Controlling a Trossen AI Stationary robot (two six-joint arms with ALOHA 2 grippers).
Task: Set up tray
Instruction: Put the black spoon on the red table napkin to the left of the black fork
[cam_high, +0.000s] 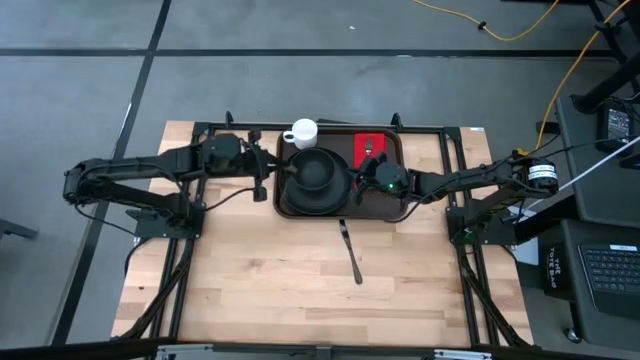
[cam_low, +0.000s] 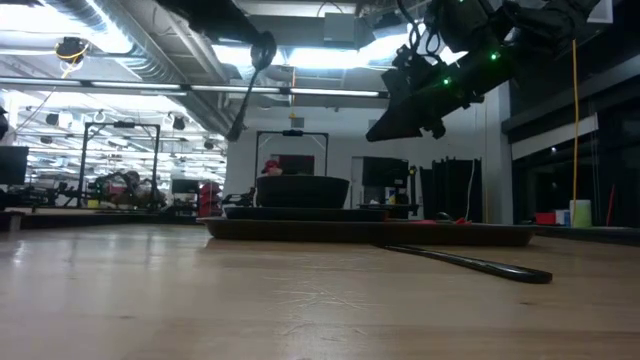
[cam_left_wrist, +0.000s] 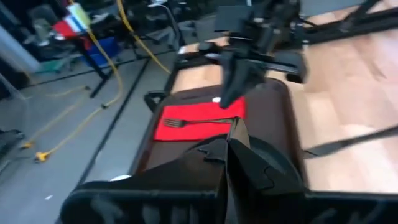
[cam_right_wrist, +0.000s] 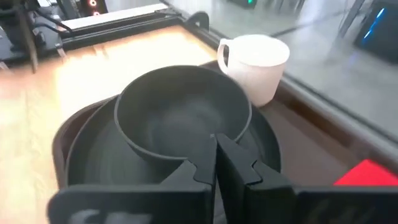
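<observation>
Wooden table (cam_high: 300, 290): tray (cam_high: 283, 205) at twelve o'clock holds plate (cam_high: 340, 203), bowl (cam_high: 317, 172), mug (cam_high: 303, 133), partly hidden red napkin (cam_high: 368, 143) with fork (cam_high: 369, 148). Left gripper (cam_high: 260, 188) closed on a thin utensil; right gripper (cam_high: 362, 180) closed, empty.

Counted one tray (cam_high: 284, 205), one black plate (cam_right_wrist: 87, 155), one bowl (cam_high: 317, 170), one white mug (cam_high: 303, 133), one red napkin (cam_high: 371, 149), one fork (cam_left_wrist: 186, 122), one knife (cam_high: 350, 252), one thin utensil in the left gripper.

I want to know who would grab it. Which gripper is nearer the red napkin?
Right. The right gripper hovers at the red napkin's near edge over the tray; the left gripper hovers at the tray's left edge.
</observation>
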